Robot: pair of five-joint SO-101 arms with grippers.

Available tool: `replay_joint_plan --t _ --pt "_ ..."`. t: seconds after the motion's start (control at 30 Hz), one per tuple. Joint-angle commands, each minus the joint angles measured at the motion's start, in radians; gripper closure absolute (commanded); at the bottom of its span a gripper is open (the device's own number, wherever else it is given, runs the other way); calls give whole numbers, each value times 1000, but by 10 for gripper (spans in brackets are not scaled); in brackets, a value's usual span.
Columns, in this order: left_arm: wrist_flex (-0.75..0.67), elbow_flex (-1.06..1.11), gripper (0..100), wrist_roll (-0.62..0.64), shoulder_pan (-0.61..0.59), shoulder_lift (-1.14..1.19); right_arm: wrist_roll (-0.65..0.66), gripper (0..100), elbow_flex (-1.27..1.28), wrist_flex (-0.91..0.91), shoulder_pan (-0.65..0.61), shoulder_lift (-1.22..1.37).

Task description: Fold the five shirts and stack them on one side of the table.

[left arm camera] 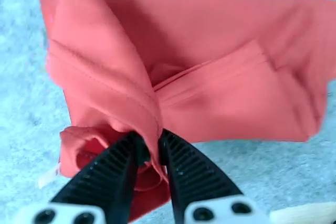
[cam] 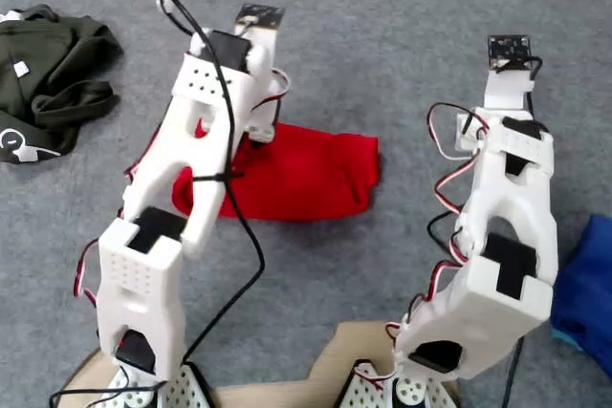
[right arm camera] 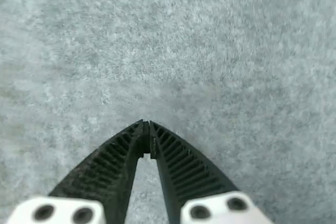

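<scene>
The red shirt (cam: 306, 174) lay partly folded near the middle of the table (cam: 402, 7), under the forward end of the left arm. The left gripper (left arm camera: 149, 141) was clenched on a pinched-up ridge of its cloth at one end, with the fabric rising in a loose peak beside the jaws. The right gripper (right arm camera: 146, 125) hung over bare table well to the side, its tips closed together on nothing. A green shirt (cam: 48, 74) sat crumpled at the far left corner and a blue shirt (cam: 585, 284) lay at the right edge, both apart from the red one. The red cloth looked thin, light and limp: it draped, creased and bunched wherever it was lifted, so it would likely sag and lose its fold if carried by a single pinch. It seemed neither slippery nor fragile, and the ribbed pads probably held it well. The sounder places to take it looked to be a stitched hem or seam, such as the doubled edge running across the middle in the left wrist view, or a corner, ideally with one gripper at each end so the fold stayed flat.
</scene>
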Motion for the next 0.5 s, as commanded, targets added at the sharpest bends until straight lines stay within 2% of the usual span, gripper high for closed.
replay_joint_plan --t 0.0,0.17,0.47 --pt "11 -97 981 14 31 -64 -8 990 -48 2 35 -7" --pt "11 -160 980 12 75 -64 -14 990 -62 0 71 -2" --pt "3 -173 980 12 230 -56 -14 990 -65 -28 74 24"
